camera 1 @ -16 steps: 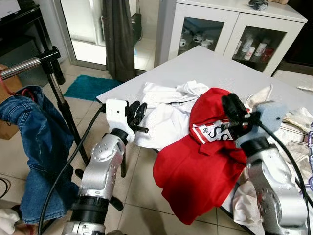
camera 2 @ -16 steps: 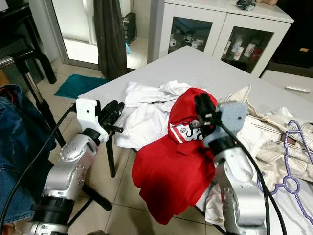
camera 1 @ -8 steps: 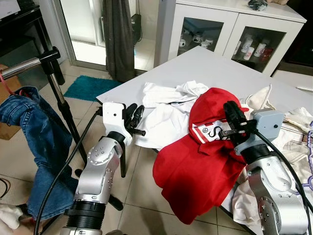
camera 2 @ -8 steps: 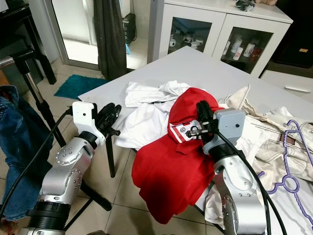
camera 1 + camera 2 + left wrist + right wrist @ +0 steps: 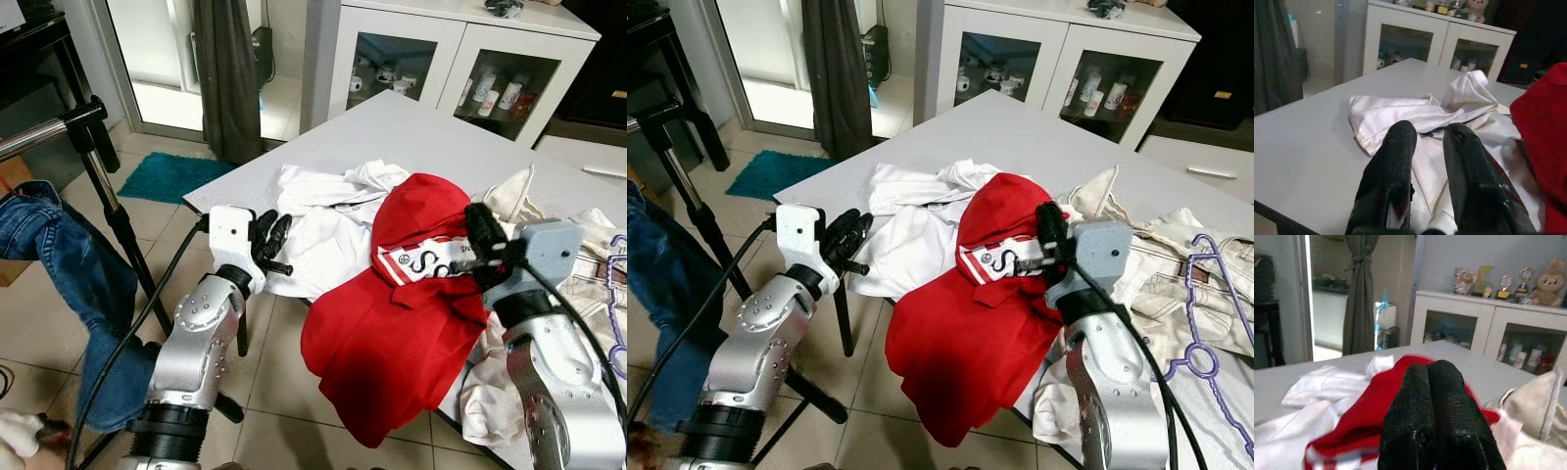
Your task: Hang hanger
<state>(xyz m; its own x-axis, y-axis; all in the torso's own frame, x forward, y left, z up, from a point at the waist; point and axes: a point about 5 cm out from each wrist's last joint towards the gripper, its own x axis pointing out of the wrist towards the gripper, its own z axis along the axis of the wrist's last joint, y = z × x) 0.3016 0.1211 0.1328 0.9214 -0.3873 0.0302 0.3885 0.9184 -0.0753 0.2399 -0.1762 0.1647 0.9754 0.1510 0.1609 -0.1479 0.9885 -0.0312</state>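
A purple hanger lies on pale garments at the table's right end. The silver rack pole stands off to the left, with blue jeans draped from it. My left gripper hovers at the table's near-left edge, beside a white shirt. Its fingers are slightly apart with nothing between them. My right gripper is shut and empty, just above the collar of a red shirt that spills over the table's front edge. Its fingers are pressed together.
The grey table holds heaped white, red and beige clothes. A white glass-door cabinet stands behind it, with a dark curtain and a teal mat to the left. The rack's black stand sits close to my left arm.
The camera has shifted slightly. My right gripper has drifted a little over the red shirt's collar. The left gripper stays by the table edge.
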